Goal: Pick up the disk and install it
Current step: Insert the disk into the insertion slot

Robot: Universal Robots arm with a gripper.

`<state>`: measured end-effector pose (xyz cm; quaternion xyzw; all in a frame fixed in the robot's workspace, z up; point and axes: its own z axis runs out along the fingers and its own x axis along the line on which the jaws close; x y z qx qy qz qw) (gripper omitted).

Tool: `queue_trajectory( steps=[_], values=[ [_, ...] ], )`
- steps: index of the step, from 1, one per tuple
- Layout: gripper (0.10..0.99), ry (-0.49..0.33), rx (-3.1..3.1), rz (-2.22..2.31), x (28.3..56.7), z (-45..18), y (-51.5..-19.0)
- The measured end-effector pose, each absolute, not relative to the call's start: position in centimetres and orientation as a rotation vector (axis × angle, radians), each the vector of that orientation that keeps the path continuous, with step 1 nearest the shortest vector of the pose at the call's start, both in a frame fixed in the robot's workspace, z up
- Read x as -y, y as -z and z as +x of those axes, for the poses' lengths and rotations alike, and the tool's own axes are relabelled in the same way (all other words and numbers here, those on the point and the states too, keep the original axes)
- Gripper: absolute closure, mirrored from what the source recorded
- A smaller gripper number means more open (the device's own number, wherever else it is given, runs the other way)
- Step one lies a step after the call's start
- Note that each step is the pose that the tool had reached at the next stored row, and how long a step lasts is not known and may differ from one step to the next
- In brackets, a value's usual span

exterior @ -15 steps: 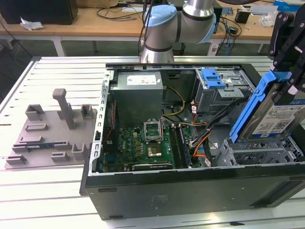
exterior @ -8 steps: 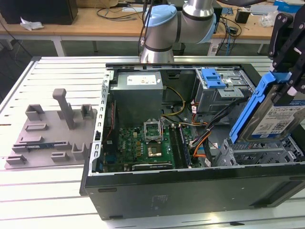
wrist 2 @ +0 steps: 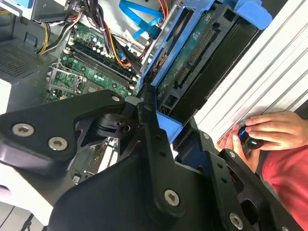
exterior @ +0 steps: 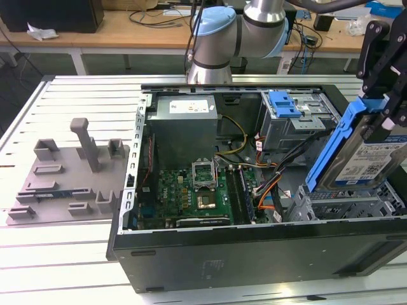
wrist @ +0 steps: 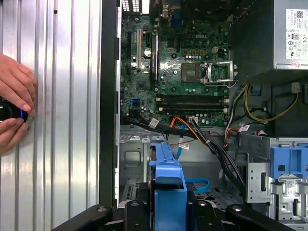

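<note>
Though aloft, labelled disk (exterior: 372, 159) in tool (exterior: 383, 109).

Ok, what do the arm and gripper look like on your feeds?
The arm has silver-grey metal tubes and rounded light-blue joint caps. The gripper is matte black: flat linkage bars with rounded ends, joined by silver screw heads.

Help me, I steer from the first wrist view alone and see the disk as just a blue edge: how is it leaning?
Observer: In the exterior view the gripper holds the upper end of the disk, which tilts, top toward the exterior view's right.
Operator: Where is its lower end?
Observer: Over the metal drive cage at the exterior view's right end of the case; whether they touch I cannot tell.
</note>
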<state>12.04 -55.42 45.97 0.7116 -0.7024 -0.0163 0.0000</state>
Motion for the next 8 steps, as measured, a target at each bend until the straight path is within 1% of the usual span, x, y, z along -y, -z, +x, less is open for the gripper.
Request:
queue_trajectory(
  steps=[8],
  values=[
    [0.718, 0.051, 2.207, 2.235, 55.42, 12.16, -45.71]
  ],
)
